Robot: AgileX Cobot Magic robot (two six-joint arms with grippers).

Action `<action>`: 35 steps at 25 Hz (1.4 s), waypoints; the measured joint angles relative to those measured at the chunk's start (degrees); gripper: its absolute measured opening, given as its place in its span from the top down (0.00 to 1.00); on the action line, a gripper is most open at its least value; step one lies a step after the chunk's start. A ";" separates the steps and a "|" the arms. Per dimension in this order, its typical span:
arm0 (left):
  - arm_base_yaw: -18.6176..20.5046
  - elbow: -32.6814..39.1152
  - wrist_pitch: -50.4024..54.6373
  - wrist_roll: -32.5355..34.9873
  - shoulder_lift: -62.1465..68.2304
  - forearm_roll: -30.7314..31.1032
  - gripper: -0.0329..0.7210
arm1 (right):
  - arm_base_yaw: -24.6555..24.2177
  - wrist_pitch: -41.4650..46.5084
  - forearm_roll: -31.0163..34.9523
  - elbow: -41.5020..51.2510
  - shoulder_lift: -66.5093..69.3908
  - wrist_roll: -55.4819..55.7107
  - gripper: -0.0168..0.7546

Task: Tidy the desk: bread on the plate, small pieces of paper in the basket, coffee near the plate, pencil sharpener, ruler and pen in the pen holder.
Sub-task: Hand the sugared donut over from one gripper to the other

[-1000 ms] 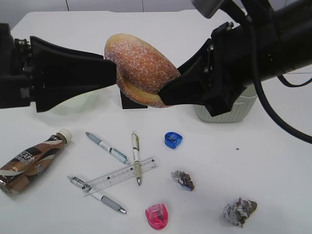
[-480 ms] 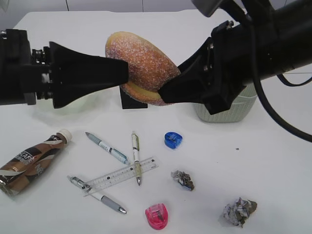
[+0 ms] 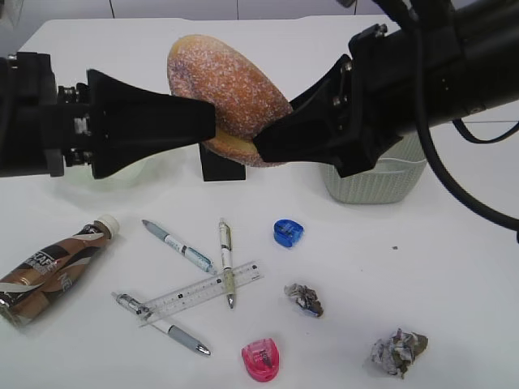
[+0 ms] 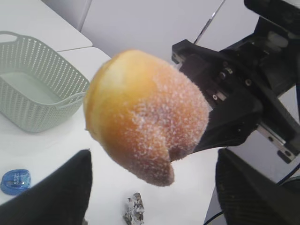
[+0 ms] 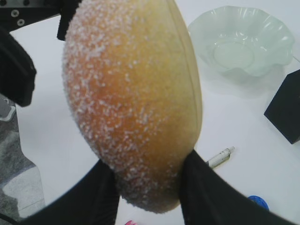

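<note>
My right gripper (image 3: 263, 146) is shut on the sugared bread (image 3: 227, 89) and holds it high above the table; the right wrist view shows both fingers (image 5: 147, 185) pressed on the bread (image 5: 136, 103). My left gripper (image 3: 207, 121) is open, its tips at the bread's left side; in the left wrist view its jaws (image 4: 152, 187) stand wide apart below the bread (image 4: 145, 122). The green glass plate (image 5: 276, 33) sits at the back left. The coffee bottle (image 3: 57, 267), ruler (image 3: 203, 293), three pens (image 3: 178, 245), blue sharpener (image 3: 288, 232) and pink sharpener (image 3: 261, 359) lie on the table.
The pale green basket (image 3: 381, 182) stands behind the right arm. The black pen holder (image 3: 219, 166) stands under the bread. Two crumpled paper balls (image 3: 304, 298) (image 3: 397, 351) lie at the front right.
My left gripper moved right up to the bread. My right gripper then shifted the bread slightly left and up.
</note>
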 joint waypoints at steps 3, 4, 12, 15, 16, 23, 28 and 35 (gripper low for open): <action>0.00 0.00 0.70 -0.03 0.10 0.00 0.16 | 0.00 0.21 -0.02 0.00 0.00 0.00 0.62; 0.00 0.00 1.16 -0.03 0.21 0.00 0.16 | 0.00 0.50 -0.02 0.00 0.00 0.00 0.62; 0.00 0.00 3.52 2.22 1.93 0.00 0.17 | 0.00 2.84 -0.02 0.00 0.00 0.00 0.62; 0.00 0.00 3.54 3.81 1.93 0.00 0.19 | 0.00 3.45 -0.02 0.00 0.00 0.00 0.62; 0.00 0.00 3.54 4.20 1.93 0.00 0.21 | 0.00 3.59 -0.02 0.00 0.00 0.00 0.62; 0.00 0.00 3.44 5.41 1.93 0.00 0.48 | 0.00 4.03 -0.02 0.00 0.00 0.00 0.62; 0.00 0.00 3.44 5.55 1.93 0.00 0.66 | 0.00 4.26 -0.02 0.00 0.00 -0.10 0.62; -0.09 0.00 2.22 6.91 1.93 0.00 0.78 | 0.00 4.26 -0.02 0.00 0.00 -0.10 0.62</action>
